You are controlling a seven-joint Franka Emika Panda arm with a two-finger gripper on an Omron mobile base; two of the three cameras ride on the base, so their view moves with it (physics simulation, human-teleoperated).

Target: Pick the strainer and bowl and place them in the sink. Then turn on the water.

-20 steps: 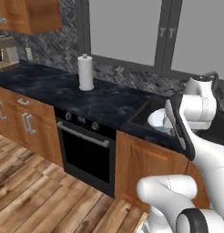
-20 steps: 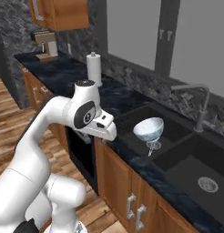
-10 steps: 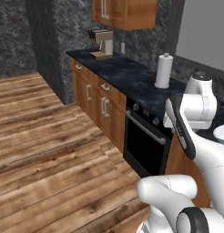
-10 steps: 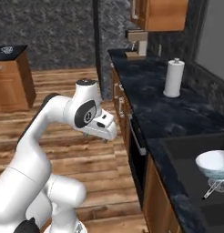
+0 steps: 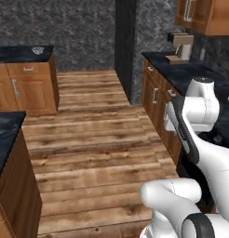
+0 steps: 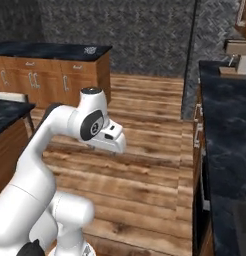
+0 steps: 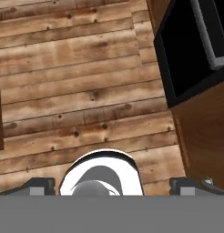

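The claw hangs over the wooden floor beside the black oven door, its tips wide apart and holding nothing. I cannot place the strainer, bowl or sink here, nor tell their orientation. Judging by this, the base should face the tabletop before any reach.

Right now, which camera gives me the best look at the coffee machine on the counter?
The left base view: the coffee machine stands whole on the dark counter under the wall cabinet. The right base view catches it cropped at the right edge. The hand view looks down at the wooden floor and the oven door.
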